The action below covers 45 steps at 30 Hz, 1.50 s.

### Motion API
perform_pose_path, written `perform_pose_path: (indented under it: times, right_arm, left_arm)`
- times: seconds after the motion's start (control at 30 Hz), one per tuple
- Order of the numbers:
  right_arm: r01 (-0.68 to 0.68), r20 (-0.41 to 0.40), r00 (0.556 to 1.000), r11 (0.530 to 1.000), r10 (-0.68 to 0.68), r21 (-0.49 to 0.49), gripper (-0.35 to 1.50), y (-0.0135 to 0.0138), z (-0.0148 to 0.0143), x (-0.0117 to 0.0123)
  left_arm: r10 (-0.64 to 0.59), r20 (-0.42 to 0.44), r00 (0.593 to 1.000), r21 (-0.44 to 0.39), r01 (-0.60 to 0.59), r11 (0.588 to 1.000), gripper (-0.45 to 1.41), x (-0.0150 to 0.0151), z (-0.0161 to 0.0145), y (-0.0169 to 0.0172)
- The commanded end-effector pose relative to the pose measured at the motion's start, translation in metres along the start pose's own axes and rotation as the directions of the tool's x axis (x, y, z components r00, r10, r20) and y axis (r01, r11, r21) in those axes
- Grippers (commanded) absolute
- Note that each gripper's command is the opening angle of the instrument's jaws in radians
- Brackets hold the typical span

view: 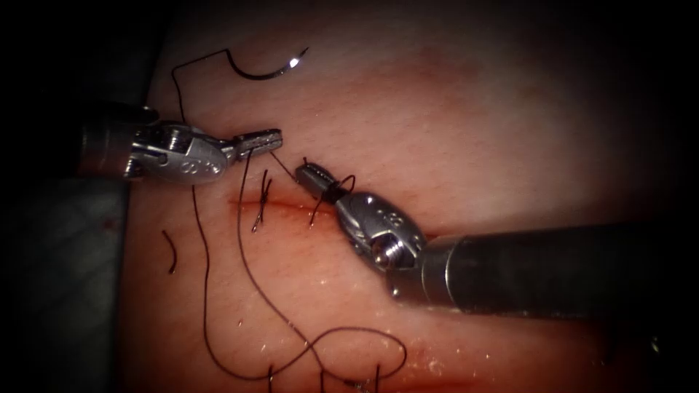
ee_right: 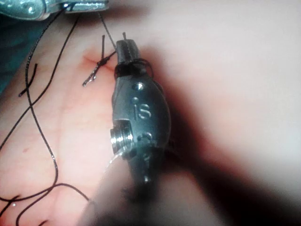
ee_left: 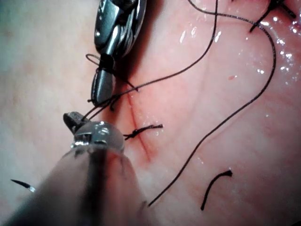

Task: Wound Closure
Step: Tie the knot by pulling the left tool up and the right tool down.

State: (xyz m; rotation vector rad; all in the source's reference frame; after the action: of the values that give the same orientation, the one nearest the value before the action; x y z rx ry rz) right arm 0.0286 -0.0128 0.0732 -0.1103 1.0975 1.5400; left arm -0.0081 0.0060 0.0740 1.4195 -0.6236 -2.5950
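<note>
Pincer of the left arm is clamped on the thread, with a short taut run crossing to the right pincer, which is closed with thread looped round its jaws. Both hover just above the cut in the tissue. Beyond the left pincer lies the needle, free on the tissue, held by neither. I judge it light, stiff and slippery, best gripped on its body behind the point. Its arc opens away from the pincers, tip toward the right.

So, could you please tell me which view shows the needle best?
The endoscope view: the needle lies whole and free on the tissue, above the left tool, held by neither tool. In the left wrist view a pointed sliver may be its tip, though I cannot tell.
</note>
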Motion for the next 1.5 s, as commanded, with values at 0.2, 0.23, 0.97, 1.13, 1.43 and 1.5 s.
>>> perform_pose_path:
  times: [0.2,0.23,0.97,1.13,1.43,1.5]
  right_arm:
    - [0.052,-0.005,0.999,0.999,-0.052,-0.016,-0.35,-0.0012,-0.0012,-0.0025]
    - [0.059,-0.006,0.998,0.998,-0.059,-0.018,-0.35,-0.0013,-0.0014,-0.0026]
    - [0.168,0.014,0.986,0.986,-0.168,0.004,-0.35,-0.0047,-0.0070,-0.0057]
    - [0.182,0.013,0.983,0.983,-0.182,0.016,-0.35,-0.0055,-0.0083,-0.0061]
    - [0.246,0.010,0.969,0.969,-0.246,0.041,-0.35,-0.0081,-0.0106,-0.0063]
    - [0.257,0.008,0.966,0.965,-0.258,0.043,-0.35,-0.0082,-0.0106,-0.0063]
  left_arm:
    - [0.004,0.018,1.000,-0.001,-0.004,1.000,-0.45,-0.0001,0.0024,-0.0027]
    - [0.005,0.020,1.000,-0.001,-0.005,1.000,-0.45,-0.0001,0.0027,-0.0031]
    - [0.017,0.066,0.998,-0.024,-0.016,1.000,-0.45,-0.0082,0.0062,-0.0100]
    - [0.012,0.074,0.997,-0.020,-0.010,1.000,-0.45,-0.0090,0.0072,-0.0106]
    - [-0.022,0.053,0.998,0.035,0.020,0.999,-0.45,-0.0103,0.0084,-0.0118]
    - [-0.027,0.057,0.998,0.065,0.024,0.998,-0.45,-0.0106,0.0087,-0.0120]
